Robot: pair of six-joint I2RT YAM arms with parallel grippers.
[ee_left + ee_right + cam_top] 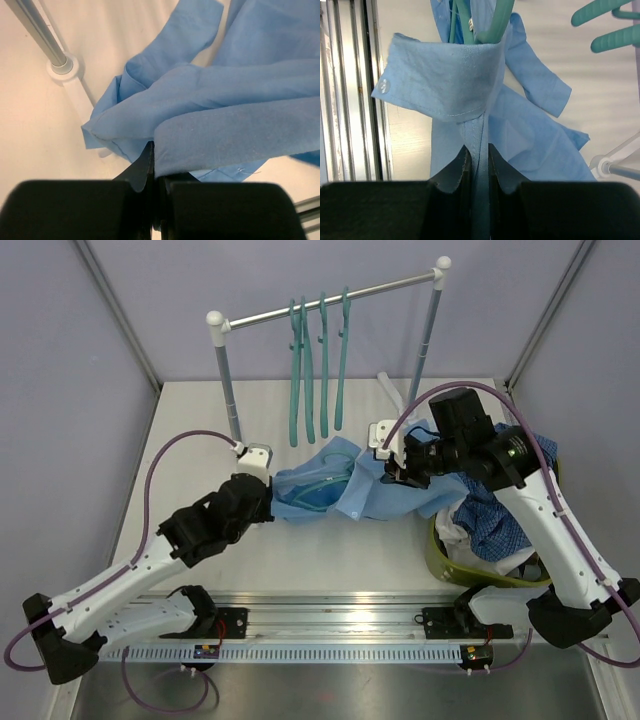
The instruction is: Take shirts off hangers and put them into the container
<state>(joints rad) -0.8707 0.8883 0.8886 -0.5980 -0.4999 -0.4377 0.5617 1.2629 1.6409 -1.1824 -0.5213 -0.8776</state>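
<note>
Open table (190, 420) lay at far left. The left gripper (268, 502) was clamped on one light blue shirt (340, 492), mid-frame. Four hangers (322, 360) hung above; a fifth hanger (495, 20) sat inside it. The right gripper (393, 472) pinched its placket. The basket (445, 558), lower right, was partly hidden under the right arm (540, 500).

A silver rack (265, 314) stands, seemingly on white feet, on the table (190, 440).
</note>
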